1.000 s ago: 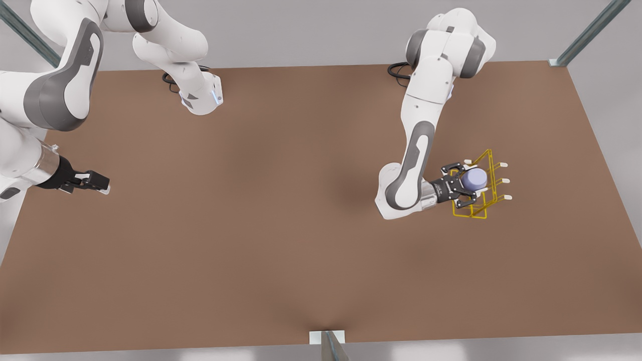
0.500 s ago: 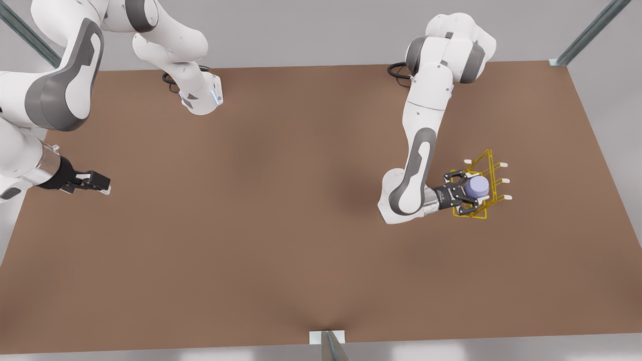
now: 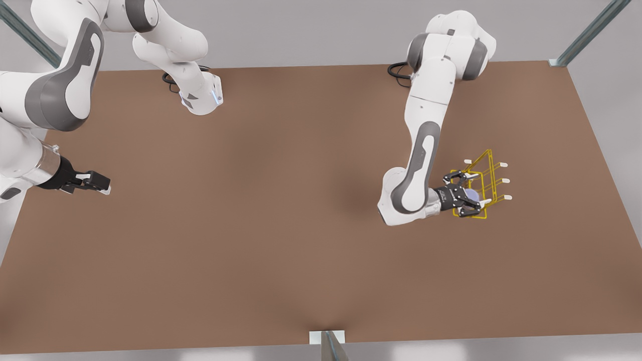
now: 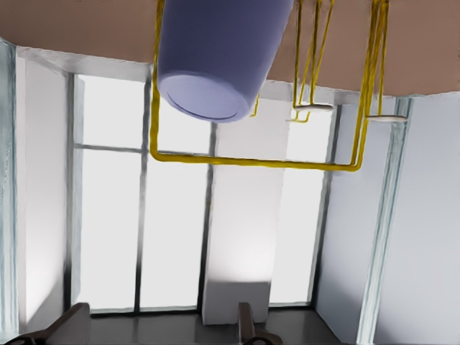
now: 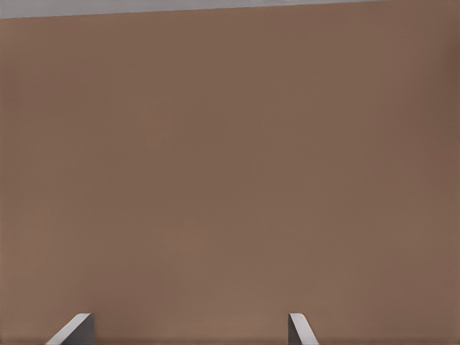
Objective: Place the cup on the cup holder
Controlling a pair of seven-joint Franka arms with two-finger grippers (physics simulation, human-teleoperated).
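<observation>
Left pincer (image 3: 470, 196) at holder (image 3: 482, 183), front view's right, fingers spread; cup (image 4: 219, 57) sits among holder wires, apart from fingers. Judged light, rigid, smooth: grip mid-wall. Right pincer (image 3: 95, 181) waits, fingers apart, over table (image 3: 281, 210).

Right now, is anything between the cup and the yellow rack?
Nothing visible. The cup sits right against the rack wires; the open left gripper is just behind it, and the right gripper waits far off.
</observation>
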